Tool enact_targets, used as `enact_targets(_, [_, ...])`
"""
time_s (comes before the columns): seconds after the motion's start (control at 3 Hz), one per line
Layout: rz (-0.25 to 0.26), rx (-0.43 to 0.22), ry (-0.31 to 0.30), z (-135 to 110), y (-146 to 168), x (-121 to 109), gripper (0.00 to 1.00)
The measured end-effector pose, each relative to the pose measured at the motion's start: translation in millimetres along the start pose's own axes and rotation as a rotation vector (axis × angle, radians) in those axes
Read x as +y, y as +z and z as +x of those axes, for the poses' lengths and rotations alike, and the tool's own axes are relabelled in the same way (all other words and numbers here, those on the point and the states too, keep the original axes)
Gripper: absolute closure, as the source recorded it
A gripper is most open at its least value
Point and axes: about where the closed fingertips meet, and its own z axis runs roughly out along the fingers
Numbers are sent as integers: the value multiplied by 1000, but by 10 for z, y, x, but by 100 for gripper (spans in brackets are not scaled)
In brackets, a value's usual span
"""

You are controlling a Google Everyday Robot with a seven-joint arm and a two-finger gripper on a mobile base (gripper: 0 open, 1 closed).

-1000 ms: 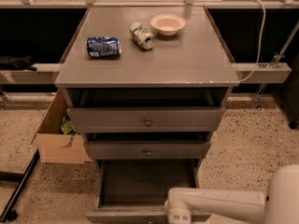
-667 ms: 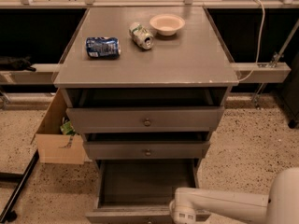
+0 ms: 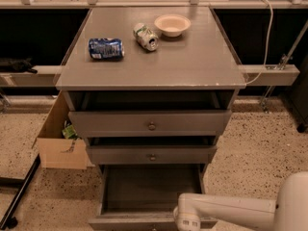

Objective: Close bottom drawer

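The bottom drawer [image 3: 149, 189] of the grey cabinet is pulled far out, its long shallow box bare inside and its front at the lower edge of the camera view. My white arm reaches in from the lower right, and its gripper end [image 3: 188, 220] sits over the right part of the drawer front. The fingers are cut off by the frame edge. Above it, the middle drawer [image 3: 151, 154] and the top drawer [image 3: 150, 123], both with knobs, stand slightly out.
On the cabinet top [image 3: 192, 61] lie a blue can [image 3: 106, 48], a green-and-silver can [image 3: 146, 36] and a cream bowl [image 3: 172, 24]. A cardboard box [image 3: 60, 138] stands on the speckled floor to the left. A black bar [image 3: 19, 191] lies at lower left.
The arm's end has shifted slightly right and lower along the drawer front. The drawer stands as far out as before.
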Motion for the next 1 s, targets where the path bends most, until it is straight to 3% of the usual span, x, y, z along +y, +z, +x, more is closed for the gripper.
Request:
enact_targets(0.33, [5, 0, 18, -74, 15, -141, 100])
enact_targets(0.67, [15, 28, 30, -176, 46, -593, 100])
enact_targets(1.0, [53, 69, 36, -80, 198, -1071, 100])
